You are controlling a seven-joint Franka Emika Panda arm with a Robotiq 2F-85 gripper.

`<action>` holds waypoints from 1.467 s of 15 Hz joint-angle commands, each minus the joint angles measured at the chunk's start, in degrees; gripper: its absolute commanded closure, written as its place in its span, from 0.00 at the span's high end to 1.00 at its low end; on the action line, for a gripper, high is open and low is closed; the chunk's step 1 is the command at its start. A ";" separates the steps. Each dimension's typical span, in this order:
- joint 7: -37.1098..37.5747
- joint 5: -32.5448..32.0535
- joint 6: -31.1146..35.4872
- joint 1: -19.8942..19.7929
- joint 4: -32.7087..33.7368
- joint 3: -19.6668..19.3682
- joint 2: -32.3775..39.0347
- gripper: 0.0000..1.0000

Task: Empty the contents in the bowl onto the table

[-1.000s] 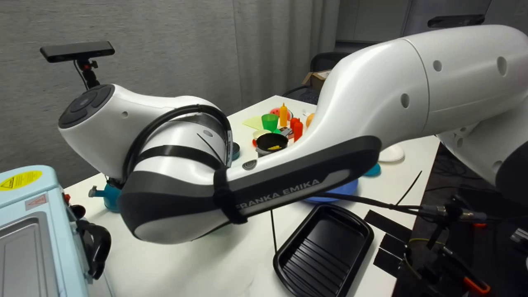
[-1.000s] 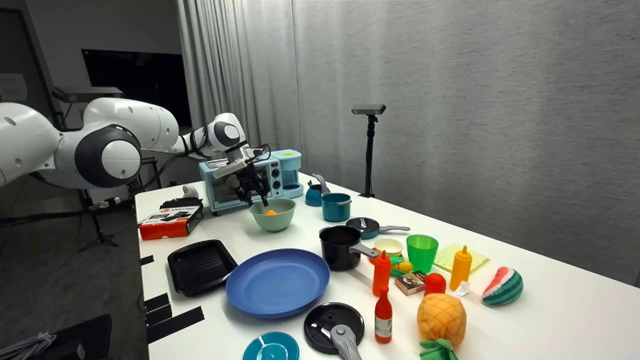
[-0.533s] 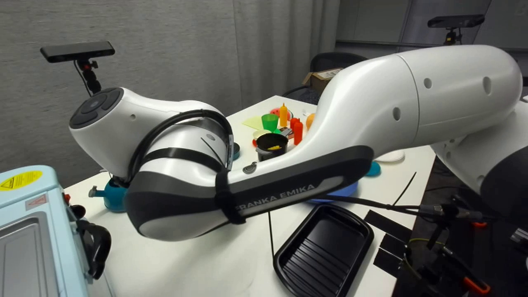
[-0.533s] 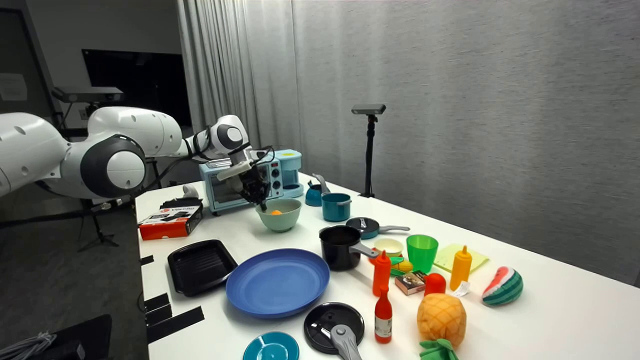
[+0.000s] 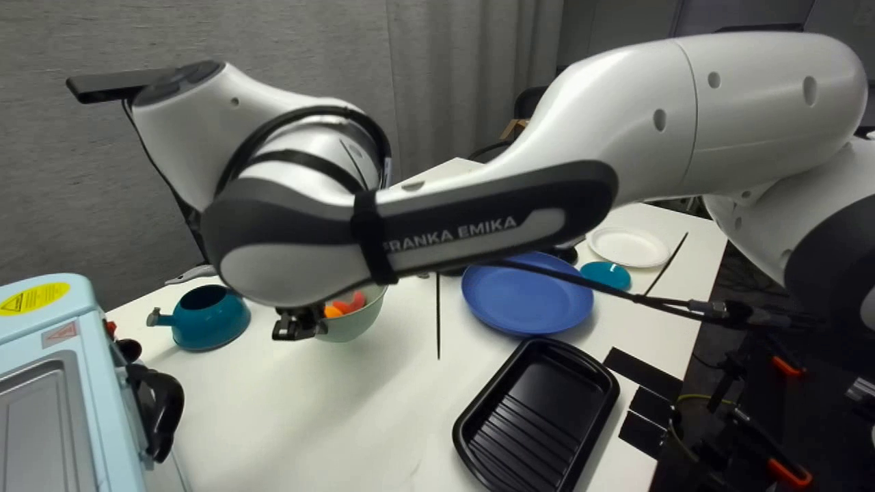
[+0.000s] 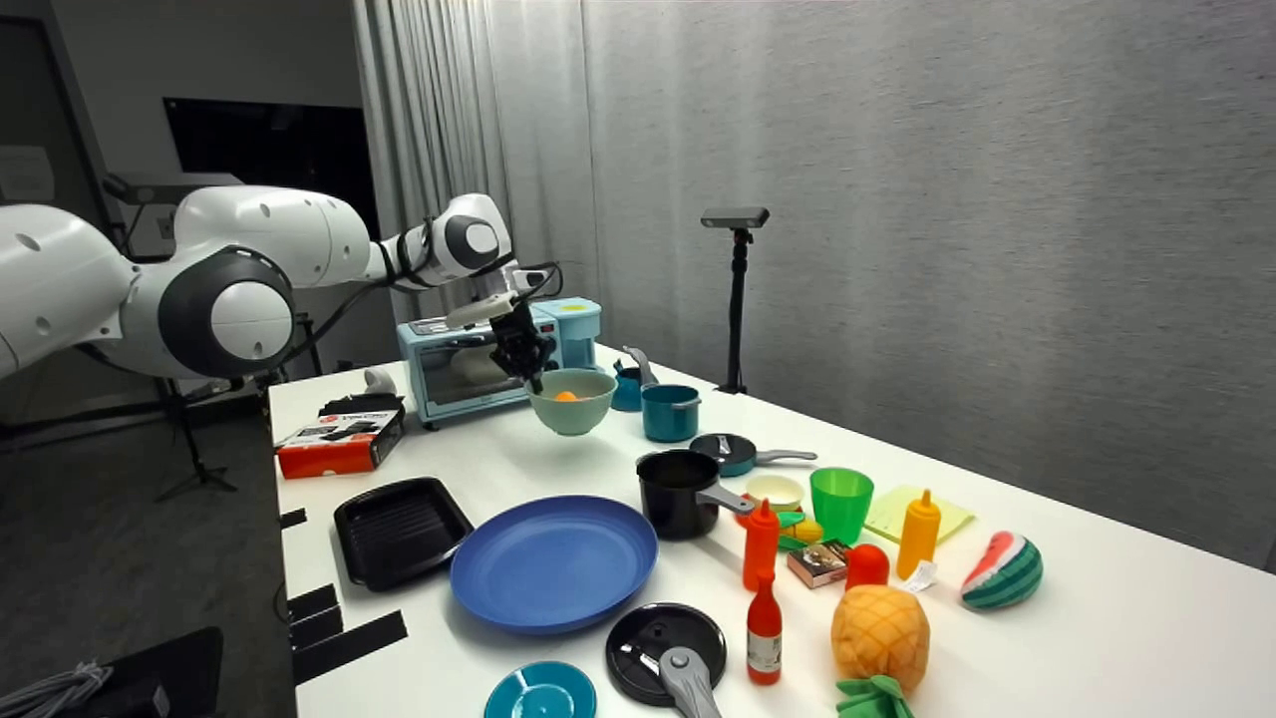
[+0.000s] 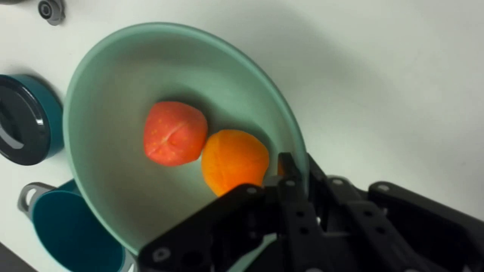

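Observation:
The pale mint-green bowl (image 6: 571,411) hangs just above the white table (image 5: 273,417), its shadow on the surface below. My gripper (image 7: 300,162) is shut on the bowl's rim, one finger inside the wall and one outside, as the wrist view shows. Inside the bowl lie the contents: a red piece (image 7: 176,134) and an orange piece (image 7: 234,160), touching or nearly so. In an exterior view the same orange piece (image 5: 333,311) and red (image 5: 352,301) show over the rim, with the arm covering part of the bowl. The bowl looks about level or slightly tilted.
A pale blue toaster oven (image 6: 469,374) stands behind the gripper. Near the bowl are a teal kettle (image 5: 210,318), a teal pot (image 6: 670,414) and a dark-lidded teal pan (image 7: 28,121). The black baking tray (image 5: 540,417) and blue plate (image 6: 553,563) lie toward the robot's side.
My gripper has closed on the bowl's rim. The bowl has shifted and risen off the table with its contents inside, and the arm has moved up.

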 commanded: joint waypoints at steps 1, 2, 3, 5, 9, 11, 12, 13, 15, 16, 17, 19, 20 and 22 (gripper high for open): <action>2.78 3.66 -0.20 -2.73 0.02 1.65 -4.26 0.02; 4.12 4.52 -0.69 -3.43 0.05 1.84 -5.14 0.02; 5.39 5.48 -1.12 -4.15 0.07 2.15 -5.79 0.02; 8.08 7.04 -2.07 -5.66 -0.50 2.63 -6.87 0.02; 15.34 6.23 -2.95 -7.11 -0.62 1.08 -6.87 0.02; 16.33 5.16 -2.59 -6.92 0.59 0.36 -5.98 0.02; 15.95 4.52 -2.31 -6.67 0.66 -0.03 -5.91 0.02; 15.83 4.15 -2.37 -6.53 0.66 -0.25 -5.95 0.02; 14.86 3.47 -2.10 -6.16 0.73 -0.47 -6.06 0.02; 14.47 3.19 -1.77 -5.92 0.56 -0.53 -6.20 0.02; 14.84 4.19 -2.07 -6.60 -0.12 0.20 -6.01 0.08; 14.86 3.93 -1.90 -6.28 -0.43 0.11 -6.20 0.08; 14.86 3.86 -1.91 -6.19 -0.42 0.09 -6.19 0.08; 14.86 3.82 -1.90 -6.17 -0.43 0.07 -6.19 0.08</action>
